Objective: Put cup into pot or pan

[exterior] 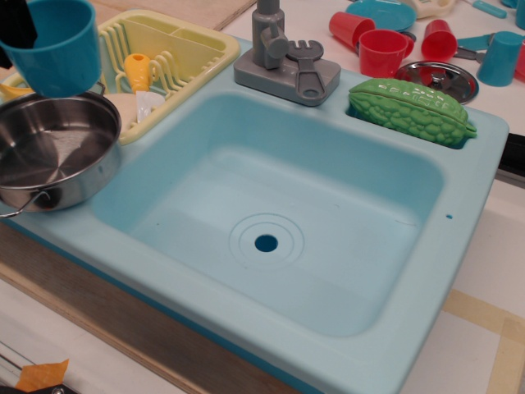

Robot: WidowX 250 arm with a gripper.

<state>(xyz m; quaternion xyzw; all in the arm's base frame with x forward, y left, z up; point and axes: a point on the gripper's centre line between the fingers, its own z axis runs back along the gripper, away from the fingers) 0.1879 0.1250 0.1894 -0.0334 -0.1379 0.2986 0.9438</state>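
Cup (51, 48) held w/ jaws — above pot (51, 152).

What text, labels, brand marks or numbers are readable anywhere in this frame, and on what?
None can be read.
Blue cup, steel pot, sink, faucet, yellow dish rack, green gourd, red cups: all plain, no print.
The gourd's bumps and the rings round the sink's drain are moulded texture, not characters.
The pincer is mostly out of frame at the top left; no marking shows on it.
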